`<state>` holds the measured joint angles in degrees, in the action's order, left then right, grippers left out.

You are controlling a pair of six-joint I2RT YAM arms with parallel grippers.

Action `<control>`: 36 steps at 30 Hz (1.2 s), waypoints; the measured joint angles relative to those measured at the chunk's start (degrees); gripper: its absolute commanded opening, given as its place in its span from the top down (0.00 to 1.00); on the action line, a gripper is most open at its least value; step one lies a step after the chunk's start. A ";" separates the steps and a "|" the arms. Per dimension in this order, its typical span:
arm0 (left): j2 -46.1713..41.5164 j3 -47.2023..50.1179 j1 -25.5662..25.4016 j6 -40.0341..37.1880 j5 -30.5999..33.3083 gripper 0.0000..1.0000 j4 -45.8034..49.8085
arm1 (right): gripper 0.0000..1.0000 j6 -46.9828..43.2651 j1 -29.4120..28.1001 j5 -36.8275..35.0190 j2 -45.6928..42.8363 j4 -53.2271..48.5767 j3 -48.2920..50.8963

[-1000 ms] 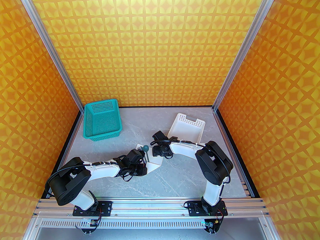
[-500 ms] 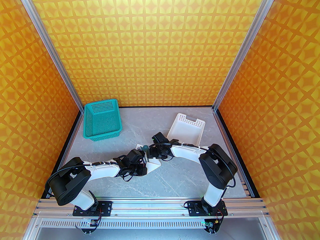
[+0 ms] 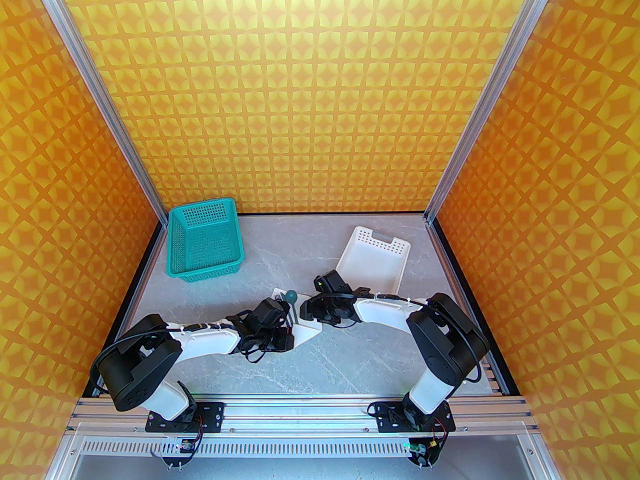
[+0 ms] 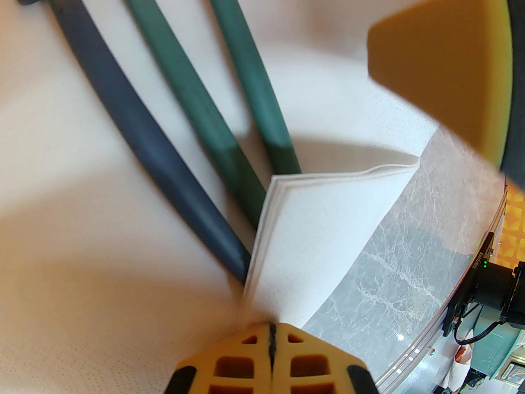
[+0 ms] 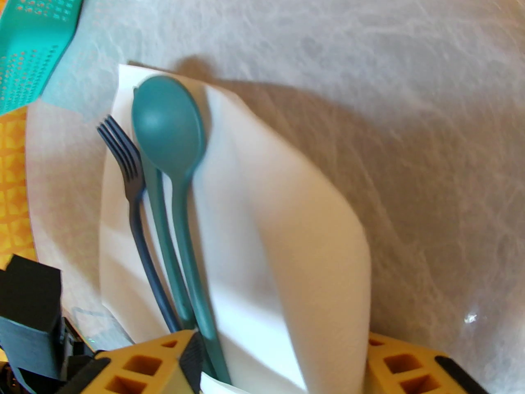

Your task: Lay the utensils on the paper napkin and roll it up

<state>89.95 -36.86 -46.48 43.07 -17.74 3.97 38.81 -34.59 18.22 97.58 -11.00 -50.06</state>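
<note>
Two pincers: left pincer (image 4: 270,339) and right pincer (image 5: 279,343), both low over the middle of the surface (image 3: 350,358), reaching toward each other from either side of the napkin.
Left pincer, state: fingers pressed together, clamped on a corner of the paper napkin (image 4: 320,220); that corner is folded back over the handle ends.
Right pincer, state: jaws stand apart, astride a raised fold of the napkin and the handle ends; whether the pads press the paper cannot be told.
Paper napkin: white, thin, lying mid-surface between the two wrists, one side lifted into a soft hump, the far edge flat.
Utensils (image 5: 182,228): three pieces lying on the napkin, side by side and touching, heads toward the far edge, handles running back under the folded corner.
Spoon (image 5: 168,129): teal, round bowl, nearest the raised fold.
Fork (image 5: 123,150): darker, bluish, on the outer side, tines close to the napkin's edge.
Knife (image 5: 162,236): teal handle between fork and spoon, its far end mostly hidden under the spoon bowl.
Surface: grey, marbled.
Basket (image 3: 205,240): teal, perforated, at the far left corner, well apart from the napkin.
Tray (image 3: 372,258): white, perforated, set at an angle just beyond the right wrist.
Walls (image 3: 320,93): orange and yellow pattern on three sides.
</note>
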 measured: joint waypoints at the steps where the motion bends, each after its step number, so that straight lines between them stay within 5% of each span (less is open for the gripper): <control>1: 0.00 0.00 0.00 0.00 -0.02 1.00 0.00 | 0.42 0.09 0.44 0.76 0.00 1.05 0.13; 20: 0.00 0.00 0.00 0.00 -0.02 1.00 0.00 | 0.47 -0.02 3.26 5.79 0.00 4.28 -1.62; 31: 0.00 0.00 0.00 0.00 0.00 1.00 0.00 | 0.72 -4.74 3.28 -0.55 -0.04 -5.09 -4.02; 36: 0.00 0.00 0.00 0.00 0.02 1.00 0.02 | 0.93 -6.88 3.28 -2.51 -0.20 -7.98 -5.07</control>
<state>89.95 -36.86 -46.48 43.07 -17.72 3.99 31.92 -31.31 15.70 97.38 -18.98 -55.13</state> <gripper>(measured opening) 0.036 0.119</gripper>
